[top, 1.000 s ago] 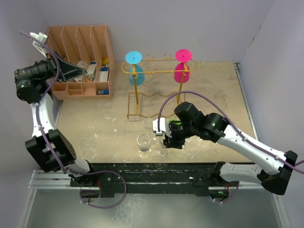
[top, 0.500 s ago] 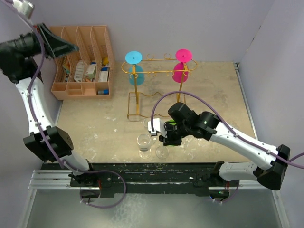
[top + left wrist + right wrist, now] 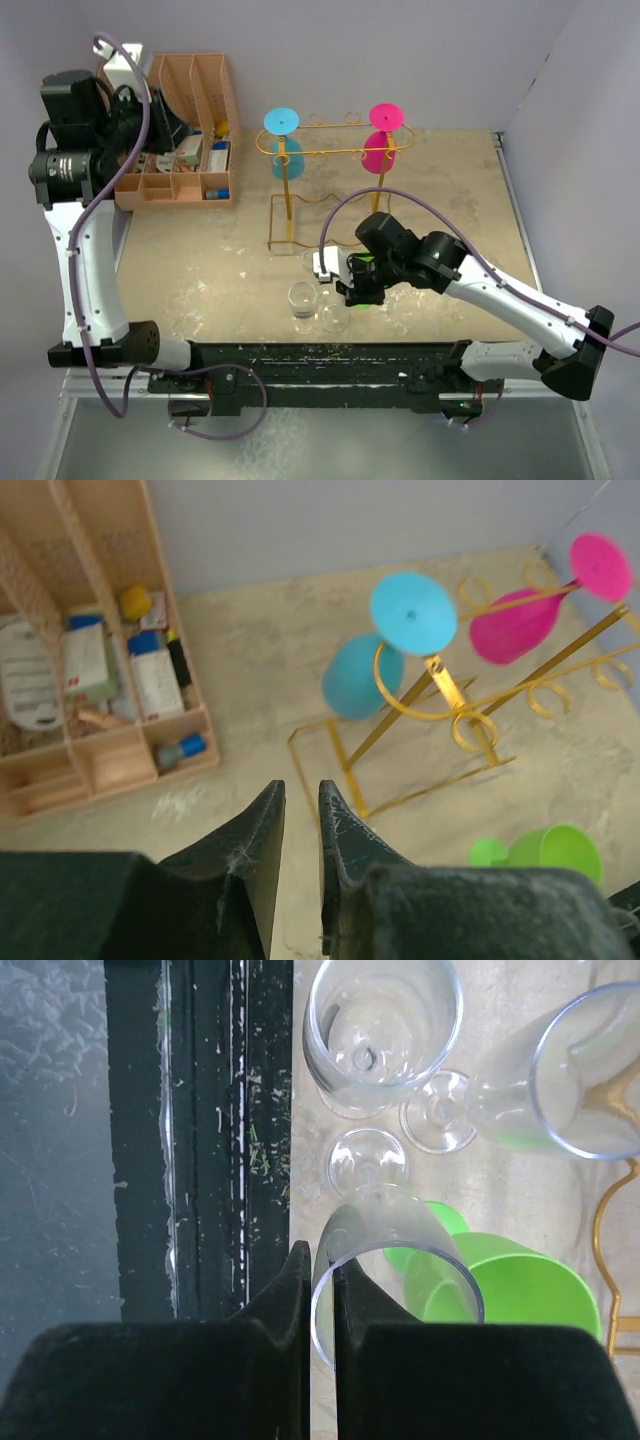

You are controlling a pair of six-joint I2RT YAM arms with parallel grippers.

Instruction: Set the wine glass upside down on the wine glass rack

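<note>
1. Table (image 3: 450,200) from above: the wine glass rack (image 3: 322,151) stands at the back middle, with a blue glass (image 3: 283,150) and a pink glass (image 3: 383,145) hanging upside down on it. The right gripper (image 3: 345,293) sits low near the front edge, at the clear wine glass (image 3: 338,319), which is well apart from the rack. A second clear glass (image 3: 302,300) stands just beside it, and a third clear glass (image 3: 312,262) is a little farther back. The left gripper (image 3: 172,125) hangs high over the peach organizer (image 3: 180,197) at the back left.
2. Left wrist view: the left gripper's fingers (image 3: 262,830) are drawn nearly together, leaving only a thin slit between them, and they hold nothing. Below are the rack with both coloured glasses and, at the lower right, a green glass (image 3: 555,855).
3. Right wrist view: the right gripper pinches the rim wall of the wine glass between its fingers. The glass's foot shows beyond the bowl. The green glass is just beside it, and the other two clear glasses are farther off
</note>
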